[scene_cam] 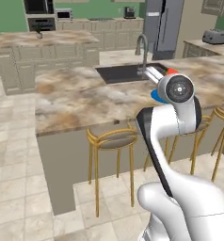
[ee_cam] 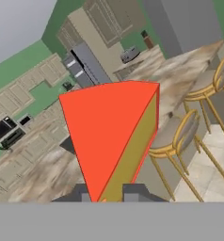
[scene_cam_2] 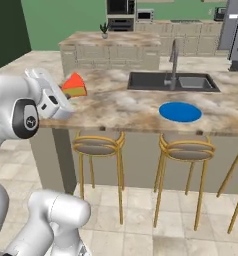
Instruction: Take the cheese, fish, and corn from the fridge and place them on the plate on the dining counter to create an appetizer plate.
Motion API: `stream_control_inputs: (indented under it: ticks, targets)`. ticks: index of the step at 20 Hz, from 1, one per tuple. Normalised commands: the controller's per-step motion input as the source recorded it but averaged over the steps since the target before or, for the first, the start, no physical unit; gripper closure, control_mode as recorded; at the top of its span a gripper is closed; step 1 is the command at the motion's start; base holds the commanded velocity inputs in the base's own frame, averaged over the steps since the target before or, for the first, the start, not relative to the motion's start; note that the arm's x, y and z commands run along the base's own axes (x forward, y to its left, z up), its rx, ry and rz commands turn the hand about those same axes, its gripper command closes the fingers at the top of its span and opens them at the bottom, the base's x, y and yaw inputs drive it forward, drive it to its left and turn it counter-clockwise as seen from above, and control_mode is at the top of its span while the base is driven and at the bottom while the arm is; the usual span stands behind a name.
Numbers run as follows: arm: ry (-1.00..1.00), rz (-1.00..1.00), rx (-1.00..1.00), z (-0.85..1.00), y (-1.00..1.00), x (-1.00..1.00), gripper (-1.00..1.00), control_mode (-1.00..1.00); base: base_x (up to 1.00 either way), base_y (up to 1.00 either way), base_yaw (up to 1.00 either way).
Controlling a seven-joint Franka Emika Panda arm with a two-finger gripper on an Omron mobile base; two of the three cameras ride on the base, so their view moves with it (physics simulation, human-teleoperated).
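Gripper (ee_cam: 108, 194) fingers clenched on cheese (ee_cam: 111, 136), held above dining counter (scene_cam_2: 116, 107); plate (scene_cam_2: 180, 112) at 3 o'clock, well apart.

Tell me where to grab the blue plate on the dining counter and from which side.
Grip the plate by its rim on the stool side, coming in low from the counter edge. It lies flat on the dining counter, so only the thin rim offers a hold, and the sink and faucet crowd the far side. The gripper is shut on the cheese.
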Motion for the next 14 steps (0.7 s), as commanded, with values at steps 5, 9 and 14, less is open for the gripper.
stream_control_inputs:
  ticks: [5, 9, 14]
  targets:
    - [0.0, 0.0, 0.0, 0.0, 0.0, 0.0, 1.0, 1.0, 0.1, -1.0, -0.05]
    - [0.0, 0.0, 0.0, 0.0, 0.0, 0.0, 1.0, 1.0, 0.24, -1.0, -0.02]
    - [0.0, 0.0, 0.0, 0.0, 0.0, 0.0, 1.0, 1.0, 0.79, -0.64, 0.0]
